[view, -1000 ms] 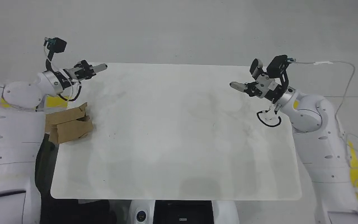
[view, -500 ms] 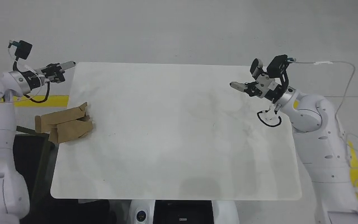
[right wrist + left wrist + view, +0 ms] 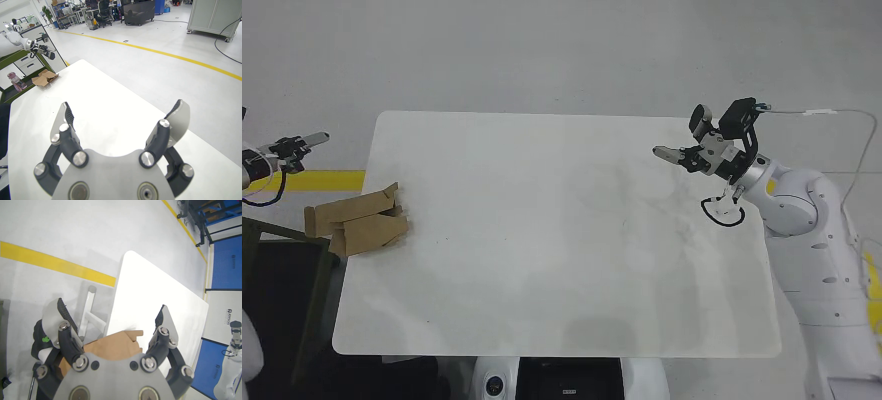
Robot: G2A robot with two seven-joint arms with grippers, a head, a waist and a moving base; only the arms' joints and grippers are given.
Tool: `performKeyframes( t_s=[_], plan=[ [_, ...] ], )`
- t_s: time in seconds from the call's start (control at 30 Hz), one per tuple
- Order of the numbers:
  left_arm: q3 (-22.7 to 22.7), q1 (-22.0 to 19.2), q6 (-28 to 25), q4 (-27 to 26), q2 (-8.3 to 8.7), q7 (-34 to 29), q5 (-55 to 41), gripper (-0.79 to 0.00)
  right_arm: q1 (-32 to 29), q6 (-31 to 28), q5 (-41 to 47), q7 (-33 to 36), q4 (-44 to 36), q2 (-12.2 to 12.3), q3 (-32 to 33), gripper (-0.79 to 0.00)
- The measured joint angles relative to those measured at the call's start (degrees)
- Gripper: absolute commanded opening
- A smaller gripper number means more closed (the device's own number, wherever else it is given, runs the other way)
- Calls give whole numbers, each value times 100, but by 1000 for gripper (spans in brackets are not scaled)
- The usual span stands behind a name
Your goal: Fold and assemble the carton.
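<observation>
A brown cardboard carton (image 3: pixel 357 225), partly folded with loose flaps, lies at the left edge of the white table (image 3: pixel 562 250), overhanging it. My left gripper (image 3: pixel 312 138) hangs open beyond the table's left side, over the floor and clear of the carton. In the left wrist view its fingers (image 3: pixel 111 302) are spread and hold nothing, with the carton (image 3: pixel 113 344) below them. My right gripper (image 3: pixel 662 153) is open above the table's far right part, far from the carton. The right wrist view shows its empty fingers (image 3: pixel 122 102), the distant carton (image 3: pixel 44 78) and the left gripper (image 3: pixel 51 55).
A dark green cart (image 3: pixel 272 290) stands left of the table, with a pink bottle (image 3: pixel 16 83) on it. A yellow floor line (image 3: pixel 327 181) runs by the left gripper. A black cable loop (image 3: pixel 722 213) hangs from the wrist of the right arm.
The left arm has swung left, from the table's far left corner to out over the floor. The right arm and the carton have not moved.
</observation>
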Motion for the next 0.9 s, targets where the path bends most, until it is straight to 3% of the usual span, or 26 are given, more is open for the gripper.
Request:
performKeyframes(
  t_s=[0.4, 0.77, 0.8, 0.83, 0.9],
  plan=[
    [266, -76, -564, 665, 248, -372, 738, 0, 0, 0, 0, 0, 0, 0, 0, 0],
    [514, -93, -650, 858, 233, -641, 832, 0, 0, 0, 0, 0, 0, 0, 0, 0],
    [537, -93, -688, 860, 232, -681, 833, -22, 0, 0, 0, 0, 0, 0, 0, 0],
    [552, -94, -715, 865, 233, -706, 832, -105, 0, 0, 0, 0, 0, 0, 0, 0],
    [591, -93, -764, 869, 236, -764, 839, -403, 0, 0, 0, 0, 0, 0, 0, 0]
  ],
)
